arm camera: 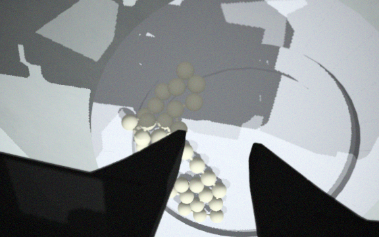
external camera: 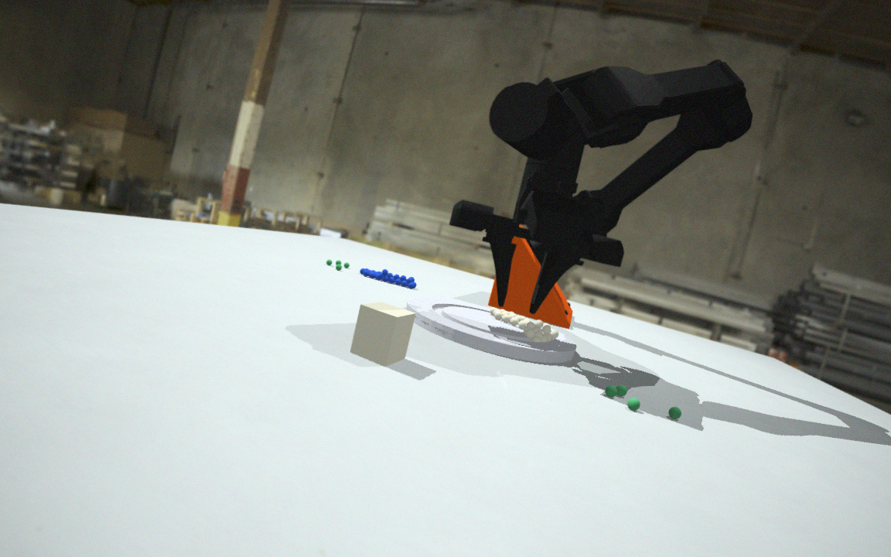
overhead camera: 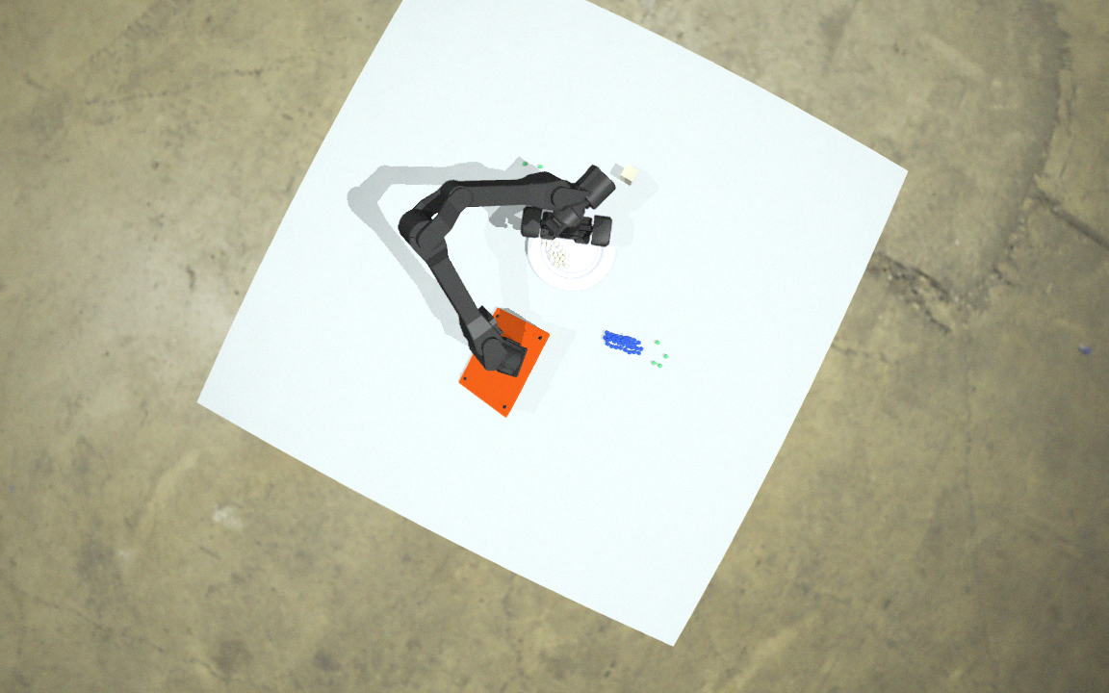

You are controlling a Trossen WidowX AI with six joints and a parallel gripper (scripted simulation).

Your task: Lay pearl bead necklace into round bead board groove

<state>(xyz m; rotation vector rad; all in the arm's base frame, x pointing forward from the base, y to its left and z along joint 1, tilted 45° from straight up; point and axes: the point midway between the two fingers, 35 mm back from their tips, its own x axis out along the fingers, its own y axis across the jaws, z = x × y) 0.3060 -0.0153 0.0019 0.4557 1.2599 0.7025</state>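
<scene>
The pearl bead necklace point(overhead camera: 556, 255) point(external camera: 538, 331) point(arm camera: 206, 195) lies bunched on one side of the round white bead board point(overhead camera: 574, 284) point(external camera: 462, 339) point(arm camera: 311, 115). In the wrist view its beads form a folded band, partly in shadow and partly hidden behind the left finger. It overlaps part of the groove there; which beads sit in the groove I cannot tell. My gripper point(overhead camera: 567, 228) point(external camera: 517, 308) point(arm camera: 218, 144) is open over the board, with its fingers a moderate width apart. No bead is gripped between the fingertips. The pile shows below and between the fingers in the wrist view.
A cream block point(overhead camera: 629, 173) point(external camera: 383, 333) stands beside the board. Several green beads point(overhead camera: 525, 163) point(external camera: 633, 404) lie near it. A blue bead strand point(overhead camera: 623, 342) point(external camera: 387, 278) and more green beads point(overhead camera: 657, 342) point(external camera: 338, 263) lie farther off. My orange base mount point(overhead camera: 506, 397) point(external camera: 524, 270) is behind.
</scene>
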